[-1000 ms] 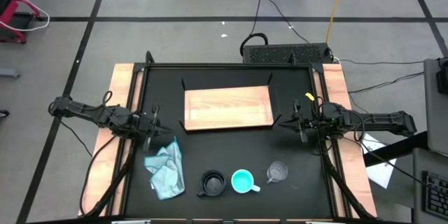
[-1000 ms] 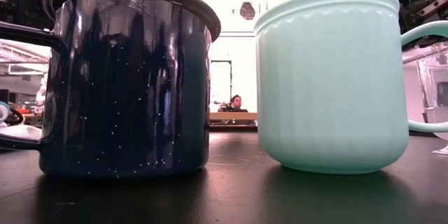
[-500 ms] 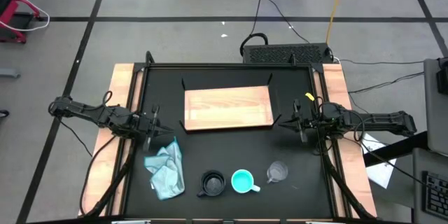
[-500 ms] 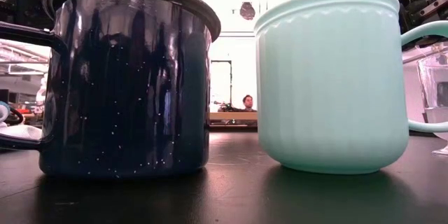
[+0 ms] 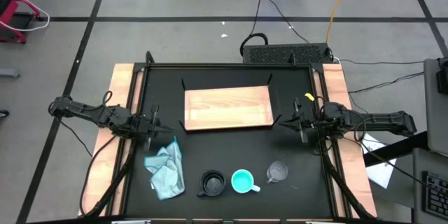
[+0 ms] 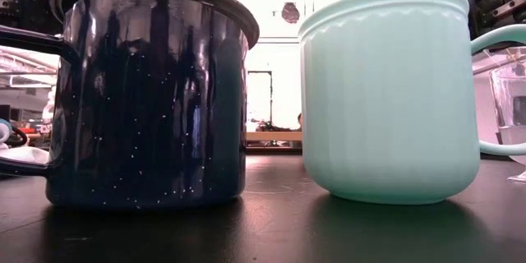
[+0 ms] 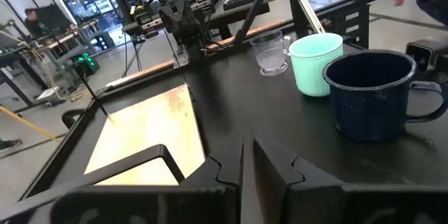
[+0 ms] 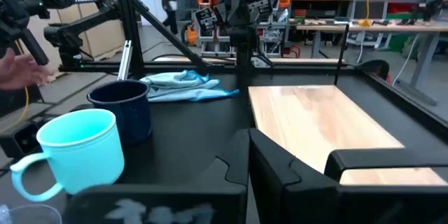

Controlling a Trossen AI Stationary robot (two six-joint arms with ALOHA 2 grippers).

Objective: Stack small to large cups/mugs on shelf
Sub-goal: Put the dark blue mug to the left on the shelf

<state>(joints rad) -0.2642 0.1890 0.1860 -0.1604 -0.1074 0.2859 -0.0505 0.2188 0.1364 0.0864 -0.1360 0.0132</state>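
navy mug [image 5: 211, 183], turquoise mug [image 5: 242, 180], glass cup [image 5: 278, 172] – lined up at table front, off shelf [image 5: 227, 108] | left gripper [image 5: 153, 125], right gripper [image 5: 299, 122] – parked beside shelf ends, fingers closed, nothing held

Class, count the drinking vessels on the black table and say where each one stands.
3, in a row near the front edge: dark navy enamel mug on the left, turquoise ceramic mug in the middle, clear glass cup on the right. None seems hidden.
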